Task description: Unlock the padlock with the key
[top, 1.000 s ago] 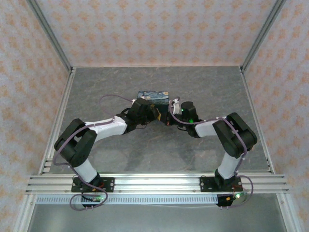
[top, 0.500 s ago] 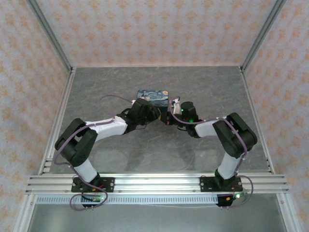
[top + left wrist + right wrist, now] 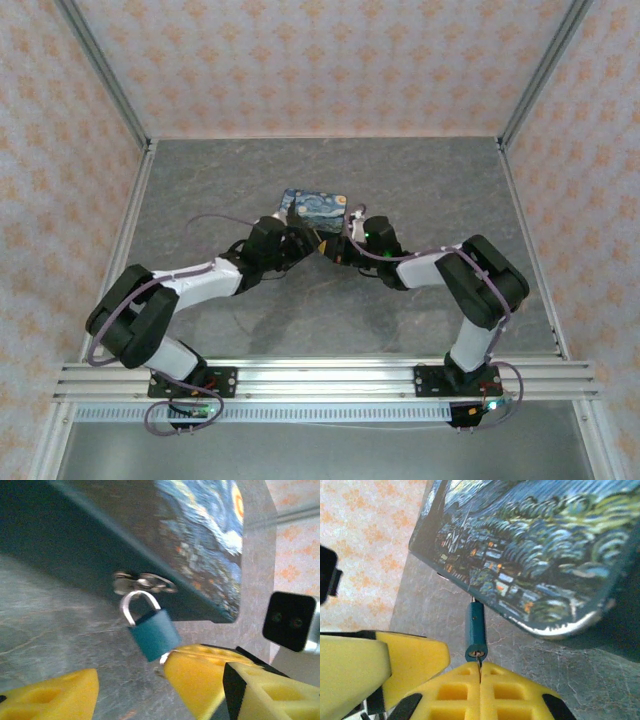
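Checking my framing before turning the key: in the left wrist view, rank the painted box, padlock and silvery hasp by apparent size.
1. painted box, by far the largest.
2. padlock, shackle included.
3. silvery hasp, nearly as wide as the padlock but much thinner; it is blurred.

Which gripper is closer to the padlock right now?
Right. The right gripper is shut on the key at the bottom end of the padlock, almost touching it. The left gripper is open, with the padlock ahead of its spread fingers, untouched.
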`<act>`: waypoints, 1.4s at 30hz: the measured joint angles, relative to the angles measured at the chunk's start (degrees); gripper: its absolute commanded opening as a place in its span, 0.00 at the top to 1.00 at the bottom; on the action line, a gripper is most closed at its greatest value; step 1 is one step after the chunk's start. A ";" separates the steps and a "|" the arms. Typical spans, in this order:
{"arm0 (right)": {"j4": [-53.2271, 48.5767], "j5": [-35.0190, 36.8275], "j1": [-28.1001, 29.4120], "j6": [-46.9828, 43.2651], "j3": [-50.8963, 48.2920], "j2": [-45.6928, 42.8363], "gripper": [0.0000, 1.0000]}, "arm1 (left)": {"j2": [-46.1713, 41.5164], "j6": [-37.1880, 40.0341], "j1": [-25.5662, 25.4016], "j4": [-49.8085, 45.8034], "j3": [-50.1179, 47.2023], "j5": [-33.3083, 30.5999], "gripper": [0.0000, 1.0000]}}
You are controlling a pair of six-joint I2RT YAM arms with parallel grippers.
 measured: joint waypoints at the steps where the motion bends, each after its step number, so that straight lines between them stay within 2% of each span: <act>1: 0.00 0.44 0.24 0.98 0.00 0.00 1.00 | -0.22 -1.05 0.59 1.97 -1.77 0.02 0.34; 7: 0.00 2.82 1.73 6.38 0.00 0.00 1.00 | -0.26 -6.88 1.84 11.58 -9.29 -0.20 0.39; 16: -0.04 4.26 2.43 9.88 0.00 0.00 1.00 | 2.71 -11.37 1.84 23.08 -9.97 -0.17 0.42; 34: 0.50 4.26 2.84 13.11 0.04 0.70 1.00 | 9.75 -15.80 1.55 28.24 -7.34 1.36 0.53; 42: 0.52 4.24 2.93 14.12 0.15 0.74 1.00 | 11.82 -16.48 0.52 28.57 -6.62 1.53 0.52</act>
